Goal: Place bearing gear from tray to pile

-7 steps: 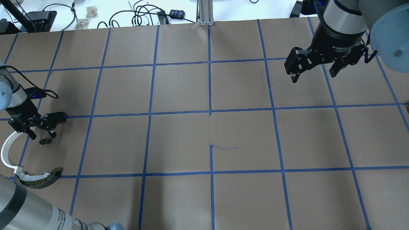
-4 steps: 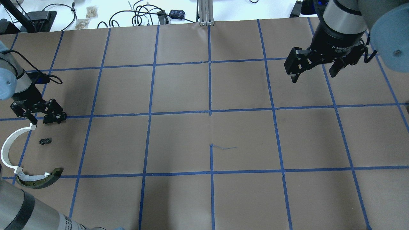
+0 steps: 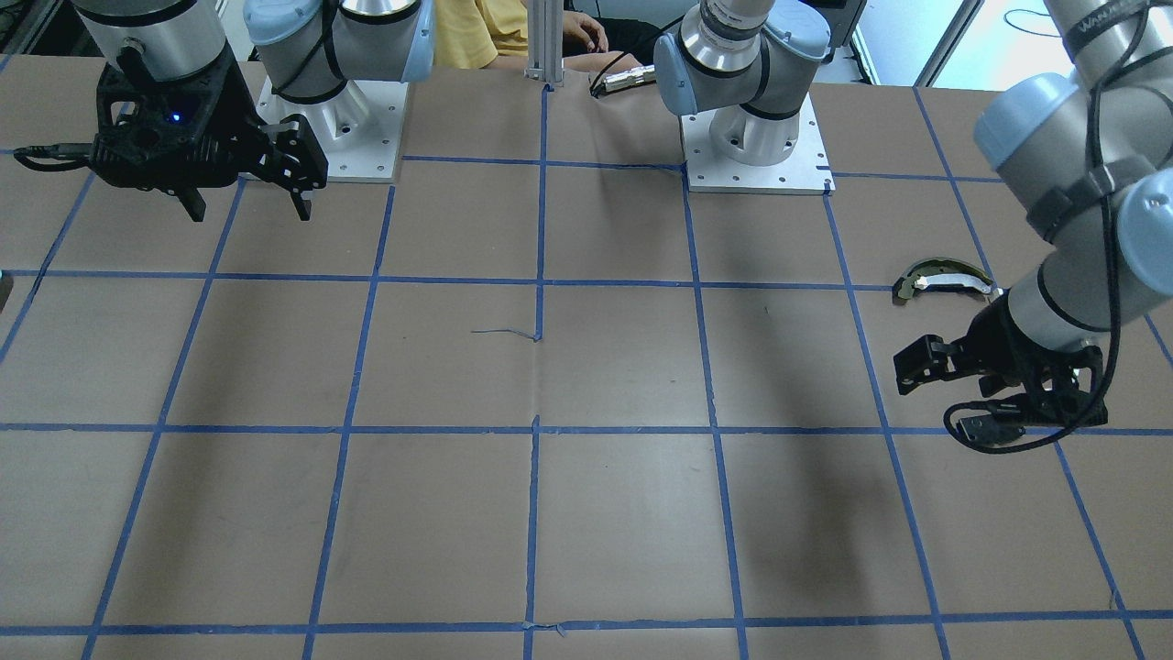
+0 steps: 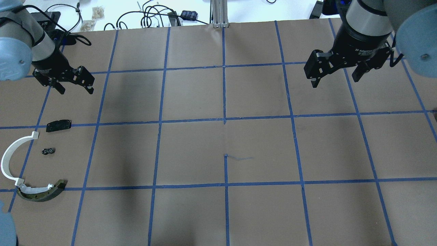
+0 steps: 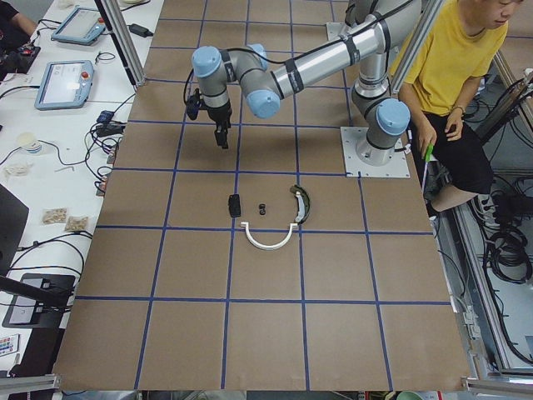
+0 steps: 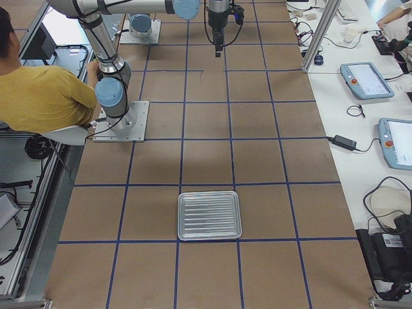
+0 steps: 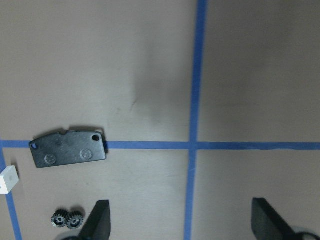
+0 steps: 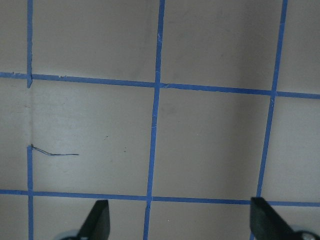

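Observation:
The bearing gear [image 4: 48, 151], a small black double gear, lies on the table in the pile, also in the left wrist view [image 7: 66, 218]. Around it lie a white curved strip [image 4: 10, 160], a dark yellowish curved piece [image 4: 42, 193] and a flat black plate [image 4: 58, 125]. My left gripper [image 4: 75, 89] is open and empty, above and beyond the plate [image 7: 67, 149]. My right gripper [image 4: 335, 82] is open and empty at the far right. The silver tray [image 6: 210, 215] shows only in the exterior right view and is empty.
Brown paper with a blue tape grid covers the table [image 4: 225, 143]. Cables and small devices [image 4: 153, 17] lie beyond its far edge. A person in yellow [image 5: 458, 75] sits by the robot bases. An aluminium post [image 4: 218, 13] stands at the far middle.
My left gripper has lifted from just over the gear and moved toward the table's far side, uncovering the black plate. The gear stays on the table. The right arm has not moved.

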